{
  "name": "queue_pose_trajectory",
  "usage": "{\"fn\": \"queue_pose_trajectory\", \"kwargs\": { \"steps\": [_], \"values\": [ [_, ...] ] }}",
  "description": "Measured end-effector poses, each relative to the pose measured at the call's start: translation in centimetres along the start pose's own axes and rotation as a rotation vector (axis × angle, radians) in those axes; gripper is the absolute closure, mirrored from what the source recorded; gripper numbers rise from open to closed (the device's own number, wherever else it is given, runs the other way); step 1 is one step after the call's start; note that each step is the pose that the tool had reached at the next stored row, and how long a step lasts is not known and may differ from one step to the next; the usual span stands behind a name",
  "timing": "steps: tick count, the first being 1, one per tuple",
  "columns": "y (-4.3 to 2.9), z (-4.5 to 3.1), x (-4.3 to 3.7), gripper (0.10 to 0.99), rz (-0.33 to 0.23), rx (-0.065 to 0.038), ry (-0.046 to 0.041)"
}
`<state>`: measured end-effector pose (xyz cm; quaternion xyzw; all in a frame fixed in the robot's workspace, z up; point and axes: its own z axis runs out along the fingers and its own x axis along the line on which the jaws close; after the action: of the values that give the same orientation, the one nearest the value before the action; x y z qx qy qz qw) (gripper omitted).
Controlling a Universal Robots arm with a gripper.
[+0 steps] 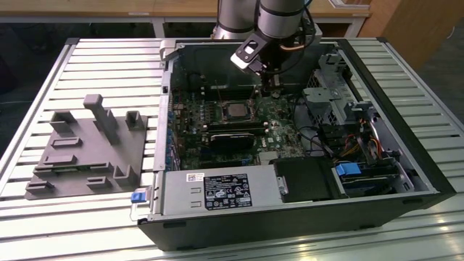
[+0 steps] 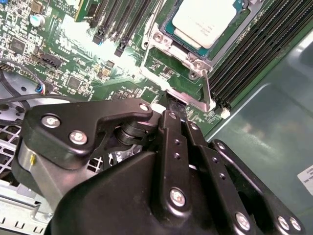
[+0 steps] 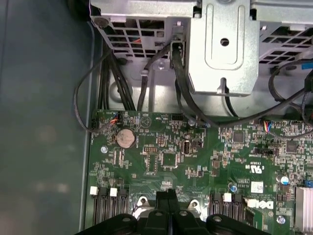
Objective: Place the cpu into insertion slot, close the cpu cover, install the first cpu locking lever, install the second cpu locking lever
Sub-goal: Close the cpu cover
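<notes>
Slatted metal table (image 1: 94,60) carries the open computer case (image 1: 406,157). Inside, the cpu (image 2: 203,19) lies framed by the cpu cover (image 2: 188,55), and the claw (image 3: 168,195) is pinched together, empty, just beside.

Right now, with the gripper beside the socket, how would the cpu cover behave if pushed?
The cpu cover looks like thin sheet metal, so probably light yet springy. Its bare shine suggests the gripper could slip on it. It frames the cpu closely, so a sideways push would likely meet resistance.
</notes>
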<state>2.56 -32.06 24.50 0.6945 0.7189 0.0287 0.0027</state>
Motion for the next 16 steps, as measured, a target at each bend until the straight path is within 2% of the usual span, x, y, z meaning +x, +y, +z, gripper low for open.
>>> {"fn": "queue_pose_trajectory", "kwargs": {
  "steps": [16],
  "values": [
    [-0.40, -0.01, 0.01, 0.980, 0.000, 0.000, 0.0002]
  ]
}}
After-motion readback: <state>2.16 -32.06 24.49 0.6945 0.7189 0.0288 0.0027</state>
